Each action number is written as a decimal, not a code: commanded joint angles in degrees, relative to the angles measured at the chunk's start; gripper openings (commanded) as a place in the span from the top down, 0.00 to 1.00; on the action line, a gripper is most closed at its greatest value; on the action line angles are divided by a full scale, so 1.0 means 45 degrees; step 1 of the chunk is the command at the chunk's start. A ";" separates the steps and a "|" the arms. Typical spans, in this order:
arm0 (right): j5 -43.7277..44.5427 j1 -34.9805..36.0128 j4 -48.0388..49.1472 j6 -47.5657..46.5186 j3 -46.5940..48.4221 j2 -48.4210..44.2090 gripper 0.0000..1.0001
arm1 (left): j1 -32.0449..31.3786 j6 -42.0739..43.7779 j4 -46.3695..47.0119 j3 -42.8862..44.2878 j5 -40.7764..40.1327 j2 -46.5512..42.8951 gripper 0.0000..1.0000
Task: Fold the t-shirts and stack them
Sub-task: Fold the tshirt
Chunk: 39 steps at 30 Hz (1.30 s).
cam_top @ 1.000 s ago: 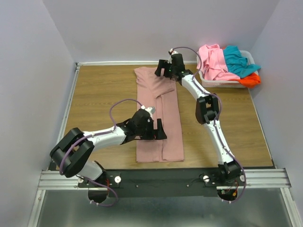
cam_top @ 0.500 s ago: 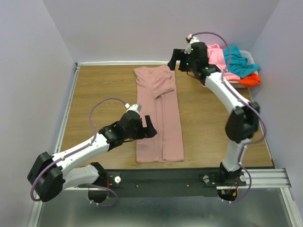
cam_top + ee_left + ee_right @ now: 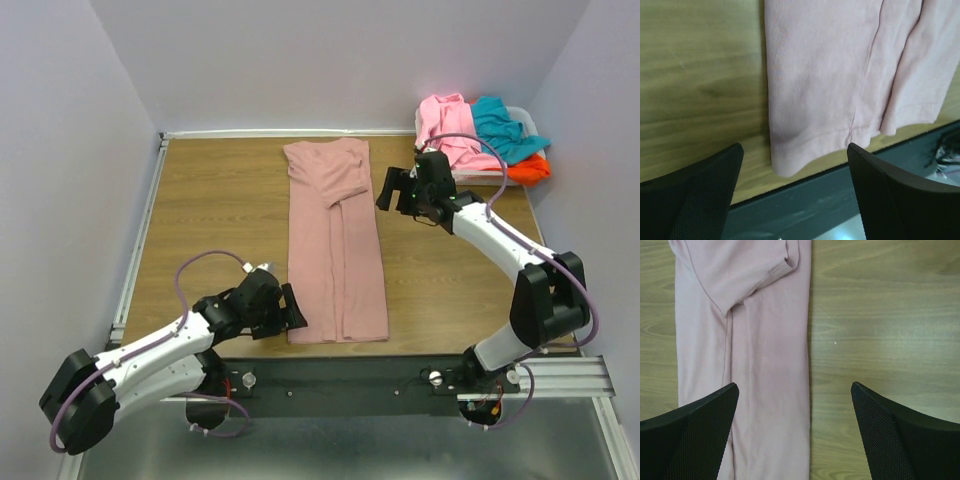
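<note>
While overhead shows basket | left wrist: only mauve tee hem

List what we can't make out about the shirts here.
- Top view: white basket mostly buried under bright pink tee, teal tee and orange-red tee; shirt count unclear.
- Every view: mauve tee, folded-over sides hide the layers beneath.
- Left wrist: collar end cut off by the frame's top edge.
- Right wrist: hem cut off below.
</note>
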 commanded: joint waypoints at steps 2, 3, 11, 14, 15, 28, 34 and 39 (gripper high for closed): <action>0.0550 0.0042 0.0086 0.0514 -0.0869 -0.1263 0.00 | -0.0134 -0.0873 -0.0734 -0.1342 0.1822 -0.0985 0.22; 0.0530 0.0042 0.0086 0.0650 -0.1045 -0.1515 0.00 | -0.0115 -0.0931 -0.0832 -0.1421 0.2017 -0.1084 0.30; -0.1984 0.0061 0.0434 0.1296 -0.3699 -0.2706 0.00 | -0.0115 -0.0835 -0.0249 -0.1423 0.1630 -0.0755 0.74; -0.4970 0.0080 0.1952 0.2618 -0.6313 -0.3564 0.05 | -0.0115 -0.0640 0.0025 -0.1150 0.1238 -0.0325 0.80; -0.6041 0.0177 0.2231 0.2837 -0.6862 -0.3839 0.05 | -0.0134 -0.0581 0.0026 -0.1033 0.1141 -0.0226 0.81; -0.7632 0.1662 -0.0051 0.3365 -1.0480 -0.6577 0.14 | -0.0134 -0.0247 0.0806 -0.0895 0.1101 -0.0303 1.00; -0.7791 0.2111 -0.0090 0.3640 -1.1105 -0.6167 0.25 | -0.0134 -0.0560 0.0983 -0.1070 0.1159 -0.0635 1.00; -0.7498 0.2190 0.0066 0.3542 -1.1086 -0.5601 0.48 | -0.0115 -0.0483 0.1315 -0.1286 0.1334 -0.0616 1.00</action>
